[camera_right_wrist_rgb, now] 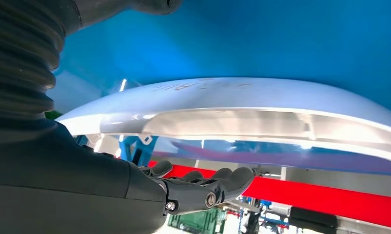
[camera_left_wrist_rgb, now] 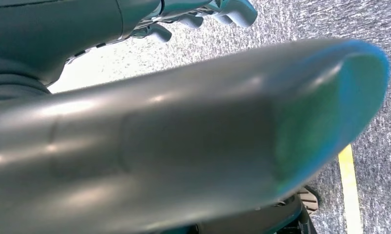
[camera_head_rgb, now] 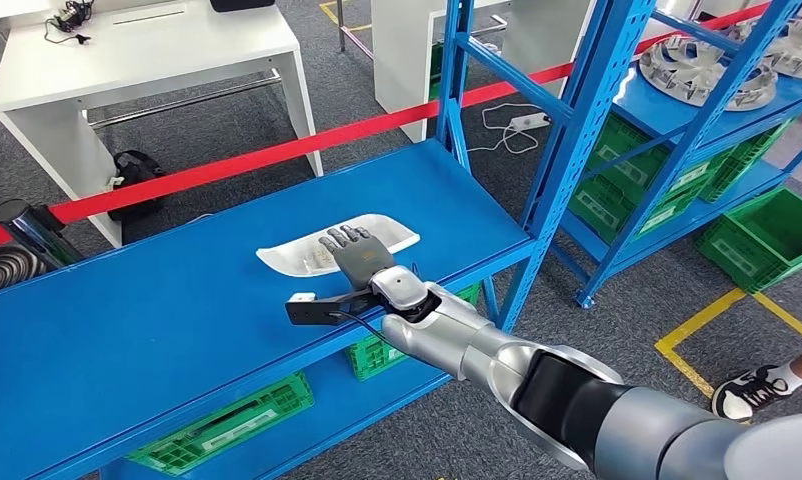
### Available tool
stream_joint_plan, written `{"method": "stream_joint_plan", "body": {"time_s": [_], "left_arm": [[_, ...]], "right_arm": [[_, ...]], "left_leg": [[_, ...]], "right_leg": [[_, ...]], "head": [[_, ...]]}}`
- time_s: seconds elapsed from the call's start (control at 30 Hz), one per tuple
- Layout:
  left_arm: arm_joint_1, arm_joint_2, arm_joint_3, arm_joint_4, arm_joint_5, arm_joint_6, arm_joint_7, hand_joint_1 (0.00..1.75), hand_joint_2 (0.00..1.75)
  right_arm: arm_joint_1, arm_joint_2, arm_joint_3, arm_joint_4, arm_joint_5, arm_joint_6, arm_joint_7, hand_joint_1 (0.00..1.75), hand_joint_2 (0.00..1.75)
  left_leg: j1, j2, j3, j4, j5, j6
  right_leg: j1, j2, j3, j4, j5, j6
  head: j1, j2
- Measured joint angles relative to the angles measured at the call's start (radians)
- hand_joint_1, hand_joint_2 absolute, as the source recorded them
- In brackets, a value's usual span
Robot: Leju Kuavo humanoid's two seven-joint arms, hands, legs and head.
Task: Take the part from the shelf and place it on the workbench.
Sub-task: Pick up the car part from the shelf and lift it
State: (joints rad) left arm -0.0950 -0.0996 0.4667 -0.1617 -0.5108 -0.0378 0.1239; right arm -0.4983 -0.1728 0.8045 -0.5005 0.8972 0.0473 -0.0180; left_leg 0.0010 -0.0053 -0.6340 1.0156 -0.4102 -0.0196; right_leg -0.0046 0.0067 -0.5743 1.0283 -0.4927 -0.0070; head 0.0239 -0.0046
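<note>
Head view: one white part [camera_head_rgb: 339,244] under one robot hand [camera_head_rgb: 355,254].

Grey carpet floor [camera_head_rgb: 377,80] with yellow tape lines [camera_head_rgb: 722,315]. A red barrier belt [camera_head_rgb: 277,152] runs across behind the blue surface [camera_head_rgb: 157,310]. Beyond it stand a white desk [camera_head_rgb: 157,60] and a white power strip [camera_head_rgb: 529,121] on the floor. Blue shelving [camera_head_rgb: 617,90] at right holds green crates [camera_head_rgb: 767,235]; more green crates [camera_head_rgb: 227,425] sit under the surface.
</note>
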Motion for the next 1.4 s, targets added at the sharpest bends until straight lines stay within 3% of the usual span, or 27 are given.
{"method": "stream_joint_plan", "body": {"time_s": [0.2, 0.23, 0.33, 0.37, 0.4, 1.27, 1.4], "left_arm": [[0.004, -0.001, 0.009, 0.0, 0.002, 0.0, -0.002, 0.0, 0.0], [0.004, -0.001, 0.009, 0.0, 0.002, 0.0, -0.002, 0.0, 0.0], [0.005, -0.001, 0.009, 0.0, 0.002, 0.0, -0.004, 0.0, 0.0], [0.005, -0.001, 0.01, 0.0, 0.002, 0.0, -0.004, 0.0, 0.0], [0.006, -0.001, 0.01, 0.0, 0.002, 0.0, -0.005, 0.0, 0.0], [0.006, -0.003, 0.032, 0.0, -0.004, 0.002, -0.011, 0.0, 0.0], [0.005, -0.003, 0.032, 0.0, -0.012, 0.001, -0.011, 0.0, 1.75]], "right_arm": [[-0.004, -0.018, 0.018, 0.0, 0.007, -0.003, 0.014, 0.03, 1.75], [-0.004, -0.02, 0.019, 0.0, 0.008, -0.004, 0.021, 0.19, 1.75], [-0.004, -0.03, 0.021, 0.0, 0.009, -0.008, 0.046, 1.35, 1.75], [-0.002, -0.034, 0.021, 0.0, 0.009, -0.008, 0.05, 1.62, 1.75], [0.0, -0.038, 0.021, 0.0, 0.009, -0.008, 0.052, 1.71, 1.75], [0.041, -0.052, 0.009, 0.001, 0.009, -0.003, 0.06, 1.75, 1.75], [0.042, -0.052, 0.005, 0.001, 0.011, -0.002, 0.06, 1.75, 1.75]], "left_leg": [[0.0, 0.0, 0.001, 0.0, 0.0, 0.0], [0.0, 0.0, 0.001, 0.0, 0.0, 0.0], [0.0, 0.0, 0.001, 0.0, 0.0, 0.001], [0.0, 0.0, 0.001, 0.0, 0.0, 0.001], [0.0, 0.0, 0.001, 0.0, 0.0, 0.001], [0.0, 0.0, 0.003, 0.001, -0.003, 0.004], [0.0, 0.0, 0.003, 0.001, -0.003, 0.004]], "right_leg": [[0.0, 0.0, 0.002, -0.002, 0.001, 0.002], [0.0, 0.0, 0.002, -0.003, 0.001, 0.002], [0.0, 0.0, 0.003, -0.003, 0.002, 0.003], [0.0, 0.0, 0.003, -0.004, 0.002, 0.003], [0.0, 0.0, 0.003, -0.004, 0.002, 0.003], [0.0, 0.0, 0.007, -0.006, 0.0, 0.005], [0.0, 0.0, 0.008, -0.007, 0.0, 0.005]], "head": [[0.0, 0.0], [0.0, 0.0], [0.0, 0.0], [0.0, 0.0], [0.0, 0.0], [0.0, 0.0], [0.0, 0.0]]}}
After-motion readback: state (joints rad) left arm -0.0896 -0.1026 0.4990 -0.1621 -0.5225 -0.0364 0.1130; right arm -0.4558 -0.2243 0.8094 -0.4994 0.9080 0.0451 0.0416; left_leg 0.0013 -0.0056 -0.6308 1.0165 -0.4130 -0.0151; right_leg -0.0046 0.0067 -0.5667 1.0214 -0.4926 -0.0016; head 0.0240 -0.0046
